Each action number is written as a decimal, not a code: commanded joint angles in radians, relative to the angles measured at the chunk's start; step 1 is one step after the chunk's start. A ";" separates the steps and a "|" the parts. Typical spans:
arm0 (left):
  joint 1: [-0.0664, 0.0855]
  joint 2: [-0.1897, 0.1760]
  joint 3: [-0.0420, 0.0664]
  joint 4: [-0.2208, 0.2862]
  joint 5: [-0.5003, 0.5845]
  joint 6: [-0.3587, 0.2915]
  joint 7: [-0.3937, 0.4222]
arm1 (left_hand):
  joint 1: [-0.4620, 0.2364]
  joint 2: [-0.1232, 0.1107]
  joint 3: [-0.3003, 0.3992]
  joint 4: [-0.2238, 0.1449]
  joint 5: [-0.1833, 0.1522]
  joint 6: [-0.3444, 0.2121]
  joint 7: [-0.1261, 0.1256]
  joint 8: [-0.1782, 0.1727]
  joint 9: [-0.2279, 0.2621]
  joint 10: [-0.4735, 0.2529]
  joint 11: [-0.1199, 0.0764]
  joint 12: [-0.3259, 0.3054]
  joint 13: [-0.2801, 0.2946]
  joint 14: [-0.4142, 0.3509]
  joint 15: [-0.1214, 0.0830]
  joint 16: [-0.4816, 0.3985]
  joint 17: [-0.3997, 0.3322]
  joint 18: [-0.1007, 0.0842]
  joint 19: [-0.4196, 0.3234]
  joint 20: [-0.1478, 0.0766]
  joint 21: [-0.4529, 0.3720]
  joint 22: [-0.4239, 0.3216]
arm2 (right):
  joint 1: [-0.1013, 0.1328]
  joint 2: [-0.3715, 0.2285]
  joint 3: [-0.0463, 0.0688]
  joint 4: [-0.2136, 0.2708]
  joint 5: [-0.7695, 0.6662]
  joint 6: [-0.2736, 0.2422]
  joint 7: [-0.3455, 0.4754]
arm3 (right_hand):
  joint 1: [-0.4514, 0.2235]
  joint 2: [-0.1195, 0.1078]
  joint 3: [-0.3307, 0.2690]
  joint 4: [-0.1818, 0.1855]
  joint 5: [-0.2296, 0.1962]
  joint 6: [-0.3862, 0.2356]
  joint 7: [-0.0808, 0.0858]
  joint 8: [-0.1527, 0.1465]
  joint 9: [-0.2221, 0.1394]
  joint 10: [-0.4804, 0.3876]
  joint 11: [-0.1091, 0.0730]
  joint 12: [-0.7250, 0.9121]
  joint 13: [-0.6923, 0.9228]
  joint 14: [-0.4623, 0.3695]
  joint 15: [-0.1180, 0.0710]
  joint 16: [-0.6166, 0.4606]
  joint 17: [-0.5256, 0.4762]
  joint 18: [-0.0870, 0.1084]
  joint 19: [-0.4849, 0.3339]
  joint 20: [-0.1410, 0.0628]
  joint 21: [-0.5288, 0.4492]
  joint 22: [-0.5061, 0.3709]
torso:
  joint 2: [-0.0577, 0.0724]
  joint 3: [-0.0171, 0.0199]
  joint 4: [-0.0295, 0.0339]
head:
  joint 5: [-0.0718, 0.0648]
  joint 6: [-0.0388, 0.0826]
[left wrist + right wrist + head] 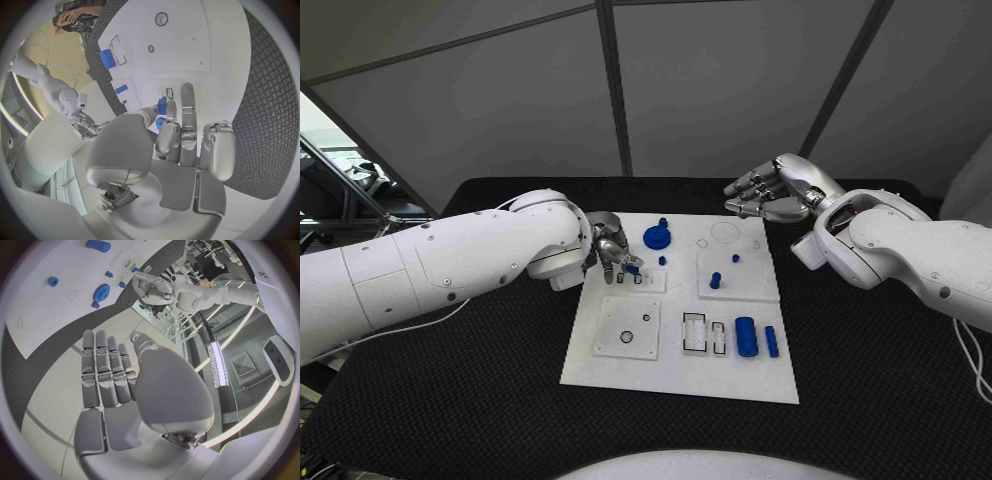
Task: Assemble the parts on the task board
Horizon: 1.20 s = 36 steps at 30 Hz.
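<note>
Two hands in play, and the left hand point(615, 252) is the busy one: thumb and fingers point(167, 131) are pinched on a small blue part point(162, 106), low over the task board point(678, 375), right at a raised white square with small slots. Just beyond those fingers, further from the robot, sits a blue gear point(656, 237) with a little blue peg point(664, 222) next to it. Out to the side, toward the right hand, two more small blue pieces point(715, 280) stand on another raised white square. Nearer the robot than the left hand, a white square with a round hole point(627, 336) lies flat, and beside it are two dark-edged rectangular slots point(694, 333), then a blue cylinder point(746, 337) and a slim blue bar point(772, 341) lying side by side.

Over to the right hand point(773, 192): it hangs at the board's far corner, above the black tabletop point(877, 350), fingers point(103, 370) straight, side by side, holding nothing, palm bare. A faint circle outline point(726, 232) on the board lies just under it.
</note>
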 commanded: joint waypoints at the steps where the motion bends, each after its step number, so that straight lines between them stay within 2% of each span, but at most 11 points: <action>1: -0.007 -0.004 0.000 0.012 -0.060 -0.069 0.018 | -0.010 0.000 0.104 -0.096 0.002 -0.001 -0.008 0.006 0.004 0.009 0.001 0.007 0.004 0.005 -0.001 -0.004 0.002 -0.026 0.054 -0.005 0.002 0.148 | 0.002 -0.001 0.001 0.000 -0.002 0.007 0.008 | -0.011 -0.002 0.000 -0.005 0.003 -0.009 -0.001 -0.002 -0.001 -0.005 -0.001 -0.001 -0.001 -0.001 0.009 -0.004 -0.002 0.010 0.006 0.004 -0.004 -0.002 | 0.001 -0.0006 -0.0006 | 0.001 0.000; 8: -0.025 -0.011 0.000 0.037 -0.122 -0.127 0.020 | -0.014 -0.003 0.112 -0.100 0.002 0.000 -0.008 0.008 0.006 0.012 0.000 0.011 0.008 0.006 -0.001 -0.005 0.003 -0.026 0.055 -0.006 0.004 0.150 | 0.002 -0.001 0.001 0.000 -0.002 0.007 0.009 | -0.011 -0.002 0.000 -0.005 0.003 -0.009 -0.001 -0.002 -0.001 -0.005 -0.001 -0.001 -0.001 -0.001 0.009 -0.004 -0.002 0.010 0.006 0.004 -0.004 -0.002 | 0.002 -0.0007 -0.0016 | 0.003 -0.003; 16: -0.041 -0.014 0.000 0.054 -0.180 -0.161 0.010 | -0.017 -0.004 0.117 -0.101 0.001 0.001 -0.009 0.009 0.008 0.014 0.000 0.013 0.010 0.006 -0.001 -0.005 0.003 -0.027 0.056 -0.006 0.005 0.152 | 0.002 -0.001 0.001 -0.001 -0.003 0.008 0.009 | -0.011 -0.002 0.000 -0.005 0.003 -0.009 -0.001 -0.002 -0.001 -0.005 -0.001 -0.001 -0.001 -0.001 0.009 -0.004 -0.002 0.010 0.006 0.004 -0.004 -0.002 | 0.002 -0.0003 -0.0010 | 0.003 -0.005; 26: -0.047 -0.006 0.000 0.048 -0.197 -0.116 -0.010 | -0.020 -0.005 0.120 -0.102 0.001 0.001 -0.009 0.010 0.009 0.015 0.000 0.014 0.011 0.006 -0.001 -0.005 0.004 -0.027 0.056 -0.006 0.005 0.153 | 0.002 0.000 0.001 -0.002 -0.004 0.008 0.010 | -0.012 -0.002 0.000 -0.005 0.003 -0.009 -0.001 -0.002 -0.001 -0.005 -0.001 -0.001 -0.001 -0.001 0.009 -0.004 -0.002 0.010 0.006 0.004 -0.005 -0.002 | 0.002 0.0004 -0.0022 | 0.002 -0.008; 36: -0.050 0.007 -0.001 0.034 -0.199 -0.106 -0.023 | -0.022 -0.005 0.122 -0.102 0.000 0.001 -0.009 0.010 0.010 0.015 0.000 0.014 0.011 0.006 -0.001 -0.006 0.004 -0.027 0.056 -0.006 0.005 0.153 | 0.002 0.001 0.001 0.000 -0.004 0.009 0.010 | -0.013 -0.002 0.000 -0.004 0.003 -0.009 -0.001 -0.002 -0.001 -0.005 -0.001 -0.001 -0.002 -0.001 0.009 -0.003 -0.003 0.010 0.007 0.004 -0.006 -0.003 | 0.002 0.0003 -0.0015 | 0.001 -0.011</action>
